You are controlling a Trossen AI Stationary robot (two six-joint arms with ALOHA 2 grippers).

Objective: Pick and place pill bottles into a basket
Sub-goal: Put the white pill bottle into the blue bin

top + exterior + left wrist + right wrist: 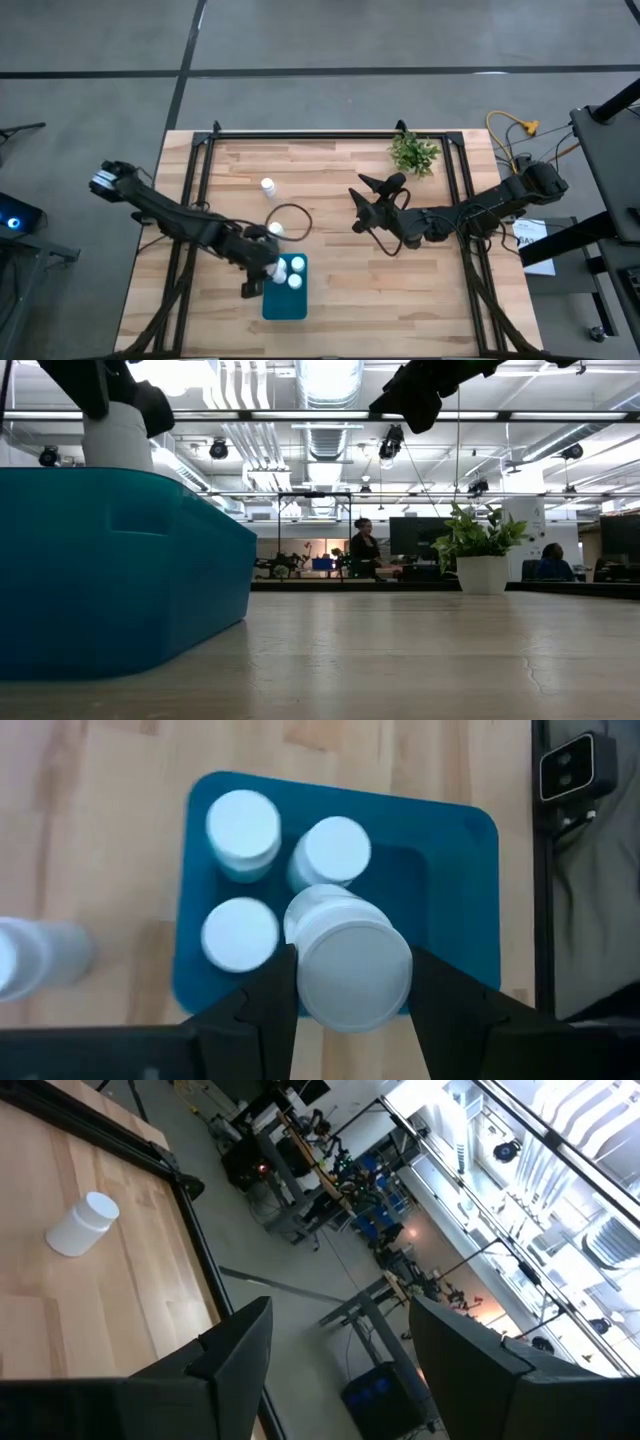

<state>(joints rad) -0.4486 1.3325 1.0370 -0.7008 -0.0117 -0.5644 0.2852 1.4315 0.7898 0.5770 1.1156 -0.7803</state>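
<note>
From above, the left gripper [262, 272] hangs over the teal basket [285, 304]; the right gripper [366, 203] waits mid-counter, fingers apart. Two bottles [268, 187] stand outside the basket. The left wrist view shows its fingers [268, 1005] clamped on a held bottle [352, 964] above three bottles [243, 825] inside.

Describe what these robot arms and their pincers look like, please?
Both arms are dark, slim and jointed. The left arm has a pale patch at its base end; the right arm trails thin black cable. The left gripper and right gripper each have two flat, black, wedge-shaped fingers.
</note>
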